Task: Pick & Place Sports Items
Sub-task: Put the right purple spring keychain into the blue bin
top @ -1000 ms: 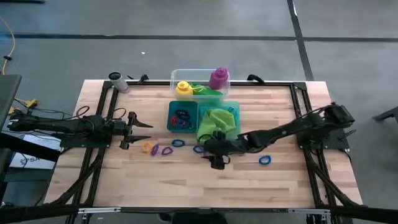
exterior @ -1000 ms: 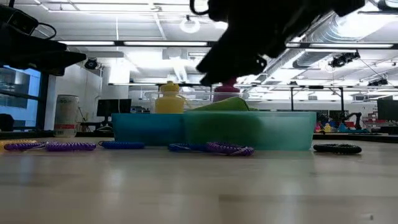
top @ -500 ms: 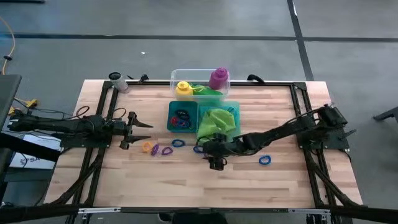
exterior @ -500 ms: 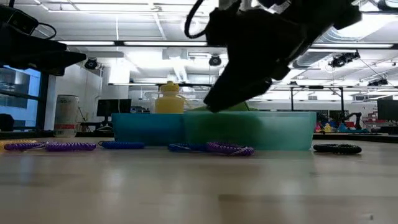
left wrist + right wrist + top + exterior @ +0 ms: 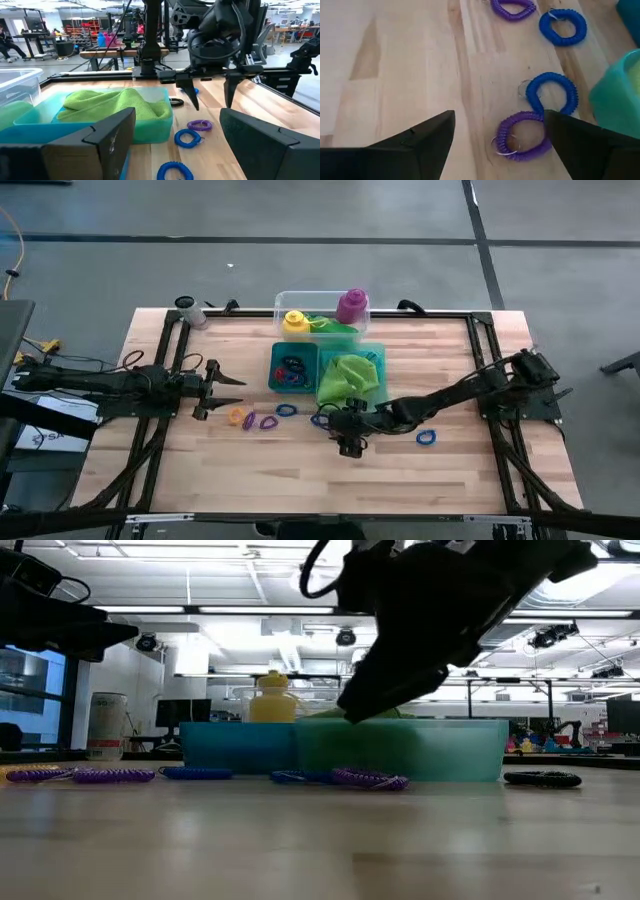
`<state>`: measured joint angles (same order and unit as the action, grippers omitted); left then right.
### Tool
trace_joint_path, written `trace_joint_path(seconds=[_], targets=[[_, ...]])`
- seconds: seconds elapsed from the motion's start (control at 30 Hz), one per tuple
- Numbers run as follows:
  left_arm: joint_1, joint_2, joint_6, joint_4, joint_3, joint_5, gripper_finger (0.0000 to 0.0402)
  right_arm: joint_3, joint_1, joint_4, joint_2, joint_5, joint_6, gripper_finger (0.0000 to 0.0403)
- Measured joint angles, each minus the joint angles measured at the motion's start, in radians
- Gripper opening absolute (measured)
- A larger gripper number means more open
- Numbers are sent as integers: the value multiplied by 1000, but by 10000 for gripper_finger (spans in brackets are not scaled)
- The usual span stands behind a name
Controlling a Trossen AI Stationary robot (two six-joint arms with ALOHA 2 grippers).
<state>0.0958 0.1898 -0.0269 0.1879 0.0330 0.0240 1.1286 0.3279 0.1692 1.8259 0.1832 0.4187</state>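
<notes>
Two spread fingers of the right gripper (image 5: 497, 145) straddle the purple ring (image 5: 520, 135); light and springy, pinch its coil at six o'clock.

- Your right gripper (image 5: 347, 442) has dropped lower.
- Its spread fingers now straddle the purple ring (image 5: 520, 135), blue ring (image 5: 551, 93) just ahead; a second ago they hung higher.
</notes>
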Motion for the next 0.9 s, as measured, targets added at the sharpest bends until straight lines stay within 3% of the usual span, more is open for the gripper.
trace_joint_path(seconds=[0.67,0.9], targets=[[0,0,0,0,0,0,236,5,11,-65,184,14,30,244],[0,0,0,0,0,0,236,3,10,-56,188,5,35,214]])
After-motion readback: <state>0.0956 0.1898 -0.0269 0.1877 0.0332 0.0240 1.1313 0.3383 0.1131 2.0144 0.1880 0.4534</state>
